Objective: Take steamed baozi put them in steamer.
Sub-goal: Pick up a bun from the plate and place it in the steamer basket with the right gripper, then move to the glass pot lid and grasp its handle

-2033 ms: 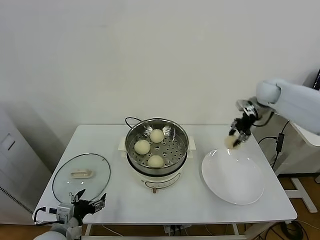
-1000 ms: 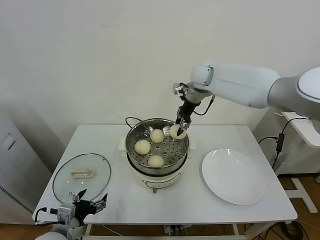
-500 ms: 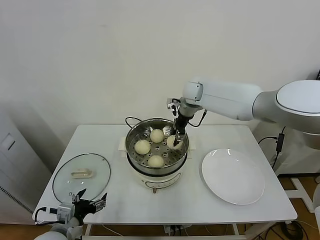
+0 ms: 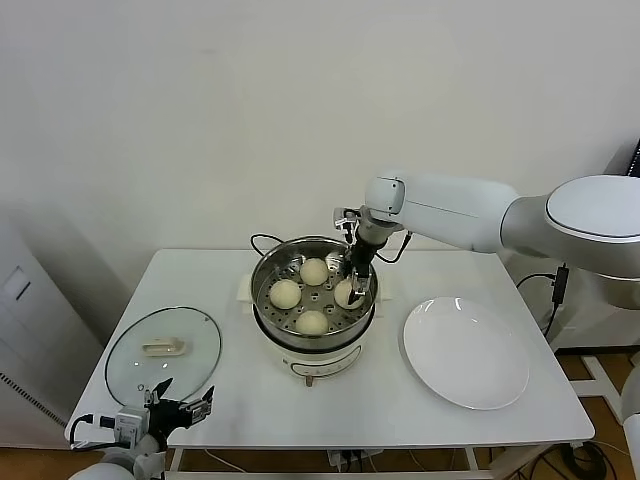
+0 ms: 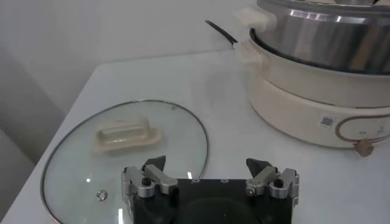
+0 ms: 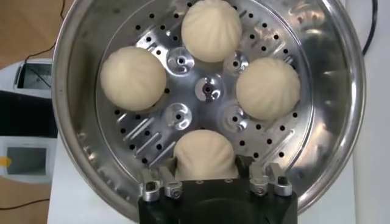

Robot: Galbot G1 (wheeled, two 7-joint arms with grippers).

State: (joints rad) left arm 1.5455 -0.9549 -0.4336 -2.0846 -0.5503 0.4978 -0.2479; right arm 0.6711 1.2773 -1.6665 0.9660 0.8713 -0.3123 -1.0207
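Shiny steel steamer (image 4: 268, 290) — matt baozi (image 6: 133, 78)

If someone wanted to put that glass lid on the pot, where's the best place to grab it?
Probably by the cream handle at the middle of the glass lid, coming straight down from above. The lid lies flat on the table beside the steamer, its rim low and thin, and the raised bar-shaped handle is the only part jaws could close across.

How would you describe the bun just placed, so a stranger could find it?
Find the steel steamer mid-table; four buns sit on its perforated tray. The one meant lies on the side nearest the white plate, between the fingers of the right gripper; its neighbours lie untouched.
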